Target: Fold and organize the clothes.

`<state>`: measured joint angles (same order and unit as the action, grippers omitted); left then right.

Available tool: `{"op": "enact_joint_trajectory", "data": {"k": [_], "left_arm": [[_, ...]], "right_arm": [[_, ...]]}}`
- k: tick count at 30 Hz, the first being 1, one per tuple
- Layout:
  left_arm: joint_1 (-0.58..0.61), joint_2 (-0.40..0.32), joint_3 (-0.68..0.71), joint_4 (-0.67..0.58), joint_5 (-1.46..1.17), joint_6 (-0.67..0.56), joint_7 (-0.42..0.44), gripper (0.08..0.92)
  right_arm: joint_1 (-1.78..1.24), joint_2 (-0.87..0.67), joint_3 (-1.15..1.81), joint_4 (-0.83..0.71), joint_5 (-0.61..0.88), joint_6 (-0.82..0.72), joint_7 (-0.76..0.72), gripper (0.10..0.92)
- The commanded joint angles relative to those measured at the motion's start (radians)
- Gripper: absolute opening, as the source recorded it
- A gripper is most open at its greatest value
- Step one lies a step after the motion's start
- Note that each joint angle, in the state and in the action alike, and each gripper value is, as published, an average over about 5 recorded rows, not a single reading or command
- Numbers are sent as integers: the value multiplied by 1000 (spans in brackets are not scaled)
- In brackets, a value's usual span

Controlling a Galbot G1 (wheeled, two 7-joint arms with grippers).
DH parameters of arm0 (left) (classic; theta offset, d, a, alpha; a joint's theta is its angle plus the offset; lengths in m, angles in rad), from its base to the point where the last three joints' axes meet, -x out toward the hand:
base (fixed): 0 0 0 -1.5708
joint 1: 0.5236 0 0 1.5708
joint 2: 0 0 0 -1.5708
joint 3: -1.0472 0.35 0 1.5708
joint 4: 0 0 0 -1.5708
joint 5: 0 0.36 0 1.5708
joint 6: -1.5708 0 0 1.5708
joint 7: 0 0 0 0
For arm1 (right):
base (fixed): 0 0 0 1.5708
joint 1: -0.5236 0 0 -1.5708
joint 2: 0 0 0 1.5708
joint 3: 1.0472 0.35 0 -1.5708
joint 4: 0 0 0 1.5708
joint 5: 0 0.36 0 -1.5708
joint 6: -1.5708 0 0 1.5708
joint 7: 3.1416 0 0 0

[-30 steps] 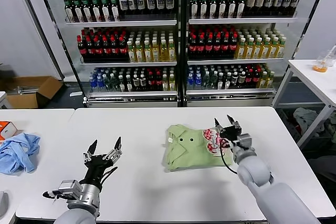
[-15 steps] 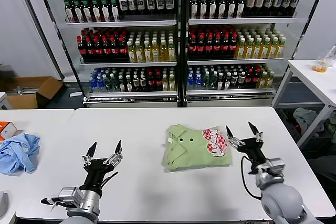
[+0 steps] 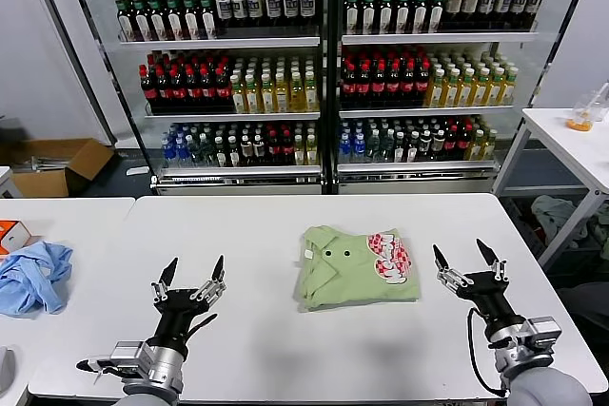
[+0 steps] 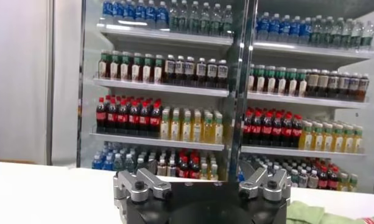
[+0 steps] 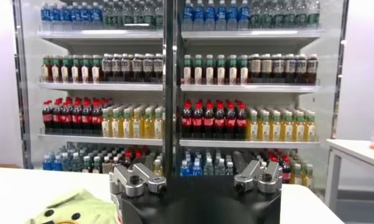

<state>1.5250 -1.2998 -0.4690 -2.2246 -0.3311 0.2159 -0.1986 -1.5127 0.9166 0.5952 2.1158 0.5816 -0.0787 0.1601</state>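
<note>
Shirt [image 3: 354,267] lies folded on table [image 3: 285,225], before bottle-stocked fridge [image 3: 324,73].

The left tool [image 4: 202,193] is filling the near edge of this view, its dark body and two grey finger mounts showing, with the fingers themselves visible beyond them. It is sitting over the white bench [image 4: 47,192]. A corner of the light green shirt [image 4: 312,213] is resting on the bench off to one side of the tool. Beyond the bench, a glass-fronted cooler [image 4: 236,91] is standing with its shelves carrying rows of bottled drinks.
</note>
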Motion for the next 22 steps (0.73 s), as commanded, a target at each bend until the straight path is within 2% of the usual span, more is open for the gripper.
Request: {"op": "enact_joint_trajectory", "data": {"k": [1, 12, 22], "left_arm": [[14, -12, 7, -5, 20, 5, 3, 823], [52, -20, -21, -25, 37, 11, 17, 823], [52, 1, -50, -23, 38, 24, 30, 823]], "right_arm": [[-98, 0, 69, 66, -21, 8, 15, 823], [-162, 10, 105, 114, -58, -15, 28, 823], [-181, 19, 111, 115, -72, -21, 48, 823]]}}
